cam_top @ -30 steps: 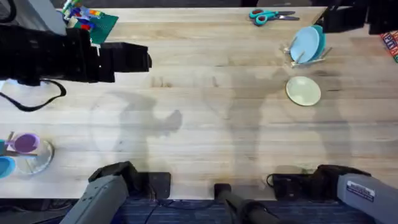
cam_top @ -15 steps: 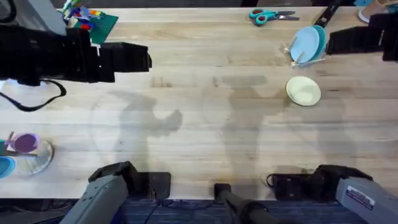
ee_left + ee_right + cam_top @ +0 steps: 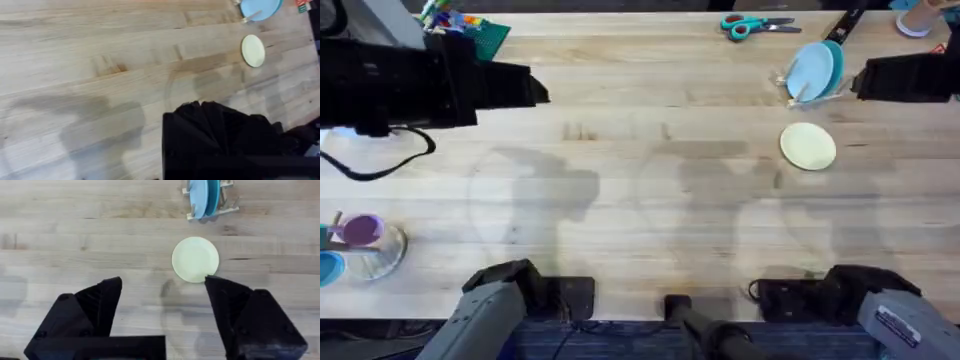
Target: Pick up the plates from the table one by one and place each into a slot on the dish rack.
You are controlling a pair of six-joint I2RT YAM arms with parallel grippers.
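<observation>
Cream-yellow plate [image 3: 808, 146] lies flat on the table [image 3: 650, 200], far right area, just in front of the dish rack [image 3: 812, 90]; same spot as a second ago, untouched. It also shows in the right wrist view [image 3: 195, 259] and small in the left wrist view [image 3: 253, 50]. Light blue plate [image 3: 810, 71] already stands upright in a rack slot, with a darker teal plate [image 3: 835, 55] right behind it; both are visible on edge in the right wrist view [image 3: 199, 197].

What changed: right gripper [image 3: 865, 80] has slid in from the far right corner over the last second and now sits just right of the rack, raised above the table. Its fingers are spread wide apart and hold nothing, with the cream plate between and ahead of them in the wrist view. Left arm has pulled back slightly toward the left edge; the left gripper [image 3: 525, 88] is now closed.

Meaning: two plates racked, one left. The right arm looks to be lining up on the cream plate, judged as the approach step, with no contact yet. A flat plate on wood will probably need an edge grip.

Clutter: scissors [image 3: 756, 24] at far edge, green brick baseplate [image 3: 480, 38] far left, purple-topped item [image 3: 360, 232] near left.
</observation>
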